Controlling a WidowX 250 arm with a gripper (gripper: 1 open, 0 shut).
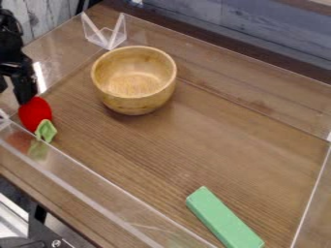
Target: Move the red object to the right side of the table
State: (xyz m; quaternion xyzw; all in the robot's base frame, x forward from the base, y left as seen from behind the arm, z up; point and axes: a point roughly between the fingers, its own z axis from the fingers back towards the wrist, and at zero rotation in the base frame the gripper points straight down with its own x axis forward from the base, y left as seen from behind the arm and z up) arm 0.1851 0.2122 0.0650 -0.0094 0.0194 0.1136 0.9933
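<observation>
The gripper (15, 85) is seen at the far left edge of the view, pointed downward, with its dark fingers (23, 89) spread apart and nothing pinched between them. It is positioned just above and slightly behind the red object (34, 111); whether the fingertips touch it cannot be told. The red object is found on the table (195, 145) near the left acrylic wall, with its pale green leafy tip (46, 130) directed toward the near edge. A wooden bowl (134, 78) is placed further right, well apart from the red object, upright and with nothing visible inside. A flat green block (223, 221) is located near the front right corner of the table, far from everything else.
</observation>
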